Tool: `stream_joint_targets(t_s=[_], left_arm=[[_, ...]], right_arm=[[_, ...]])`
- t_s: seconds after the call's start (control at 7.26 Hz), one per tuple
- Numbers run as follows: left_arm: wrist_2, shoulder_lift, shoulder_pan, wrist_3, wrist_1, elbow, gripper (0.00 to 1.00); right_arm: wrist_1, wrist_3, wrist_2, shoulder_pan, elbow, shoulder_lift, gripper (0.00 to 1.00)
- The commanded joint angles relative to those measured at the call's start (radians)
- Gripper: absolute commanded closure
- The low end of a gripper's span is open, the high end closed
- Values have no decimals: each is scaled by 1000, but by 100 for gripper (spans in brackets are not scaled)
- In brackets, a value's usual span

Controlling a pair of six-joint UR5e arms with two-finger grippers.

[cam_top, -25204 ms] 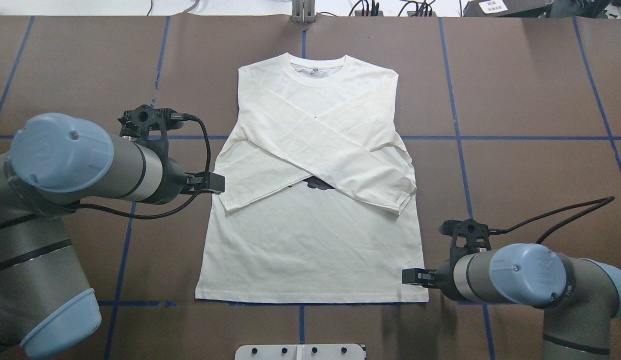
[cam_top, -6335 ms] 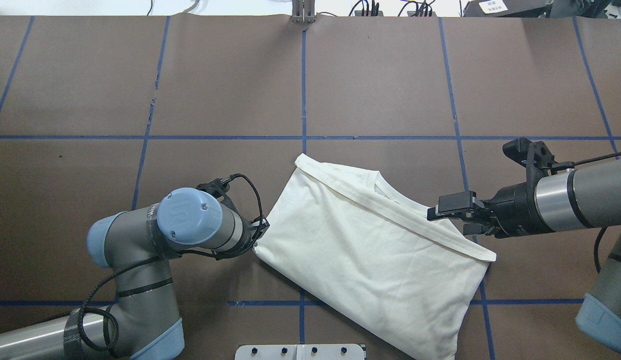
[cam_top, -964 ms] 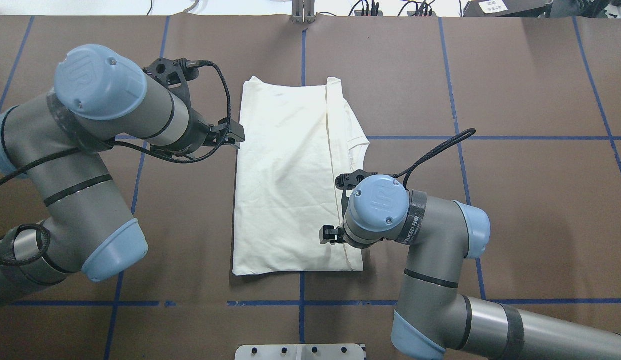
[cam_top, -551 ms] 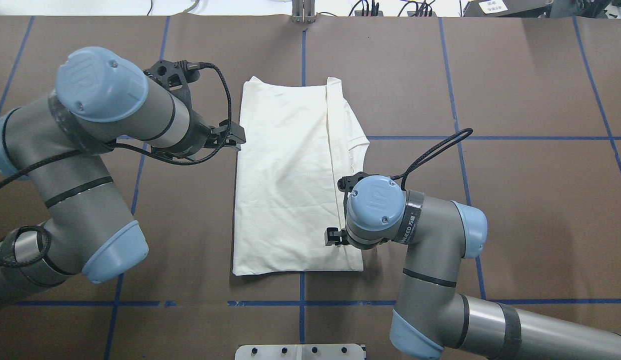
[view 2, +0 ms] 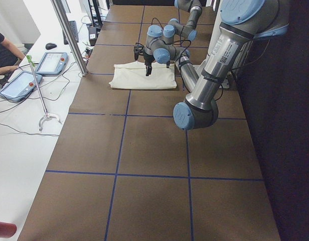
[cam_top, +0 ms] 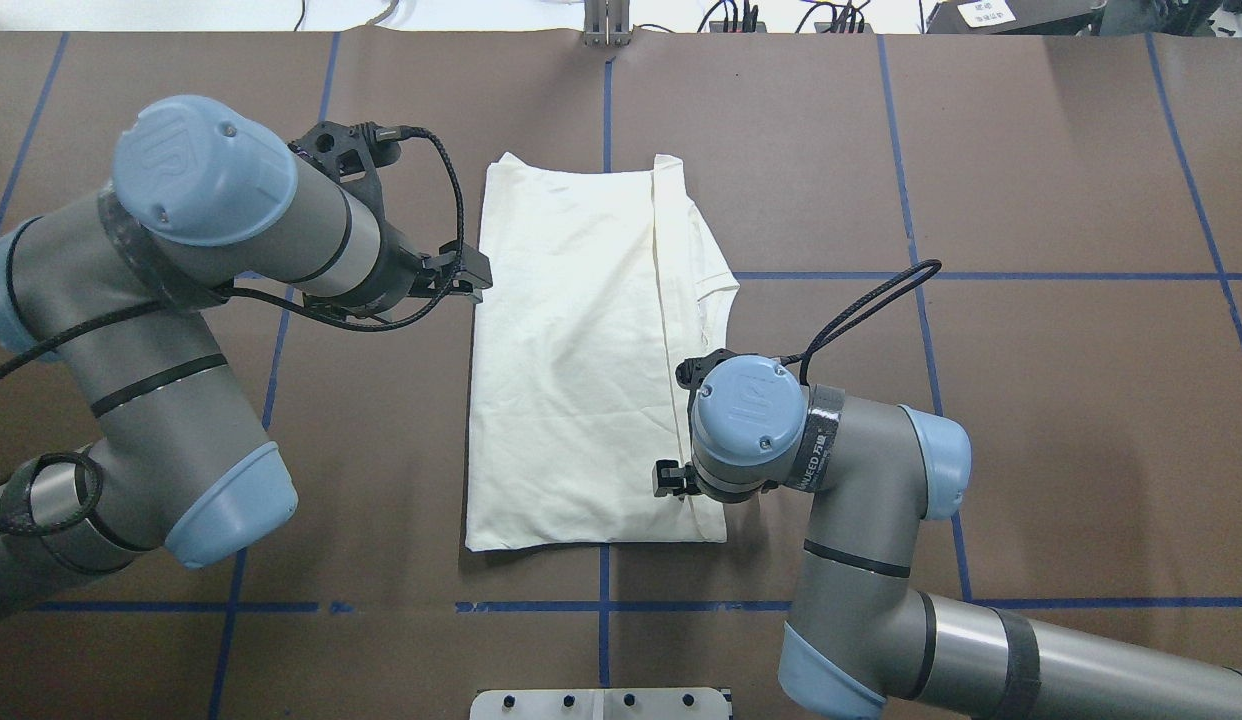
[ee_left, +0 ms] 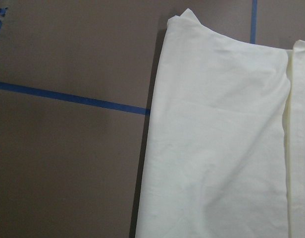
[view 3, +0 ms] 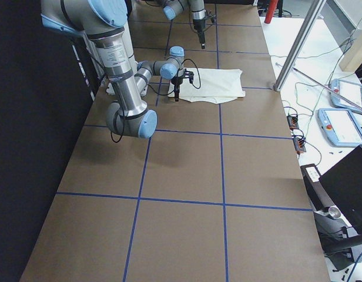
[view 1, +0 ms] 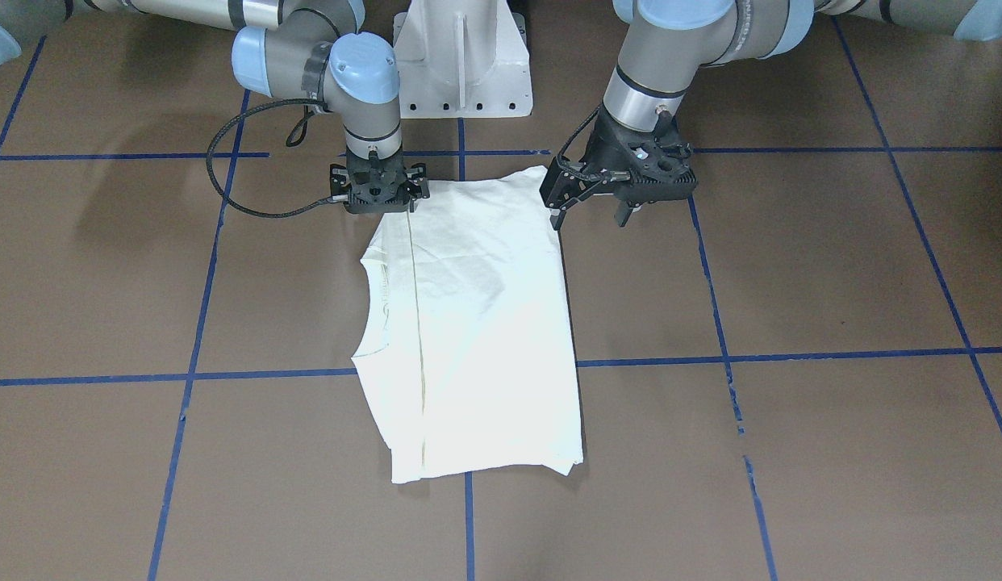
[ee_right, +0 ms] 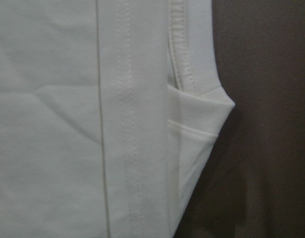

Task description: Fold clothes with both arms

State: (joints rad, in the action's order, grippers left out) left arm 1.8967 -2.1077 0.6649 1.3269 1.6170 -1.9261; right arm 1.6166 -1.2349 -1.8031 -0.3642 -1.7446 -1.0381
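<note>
At the shirt's [cam_top: 581,350] right-hand corner nearest the robot, the right gripper [view 1: 377,208] points straight down at the cloth. You can read its jaws as spread, with nothing in them. Whether the tips touch the fabric can't be told. Its wrist camera gives you only fabric, with a stitched band [ee_right: 127,124] running lengthwise, the ribbed collar [ee_right: 184,54] at the folded edge and brown table beside it.

Left gripper [view 1: 588,215]: jaws wide apart and empty. It hangs above the table right at the shirt's left long edge, and the cloth isn't pinched. Its wrist camera looks down on that edge and the far left corner.

The shirt lies flat mid-table, folded into a long rectangle, plain side up, with its long axis running away from the robot. The collar pokes out past the stitched band on the right edge. You'll see soft creases across the middle.

Around it is the brown table cover [cam_top: 1031,420] with a blue tape grid [cam_top: 981,275]. The white pedestal base [view 1: 461,56] sits by the shirt's near end. On the side bench you have teach pendants [view 2: 50,63] and a person's arm [view 2: 6,70].
</note>
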Motion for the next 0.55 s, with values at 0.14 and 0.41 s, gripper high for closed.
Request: stream_joint_targets(t_s=[0.14,0.41], left_arm=[[-1,0,-8,2,1,1,0],[-1,0,-10,3,1,1,0]], right_arm=[[20,2,1,-1,-1,0,0],[32,6,1,-2,-3,-2,0]])
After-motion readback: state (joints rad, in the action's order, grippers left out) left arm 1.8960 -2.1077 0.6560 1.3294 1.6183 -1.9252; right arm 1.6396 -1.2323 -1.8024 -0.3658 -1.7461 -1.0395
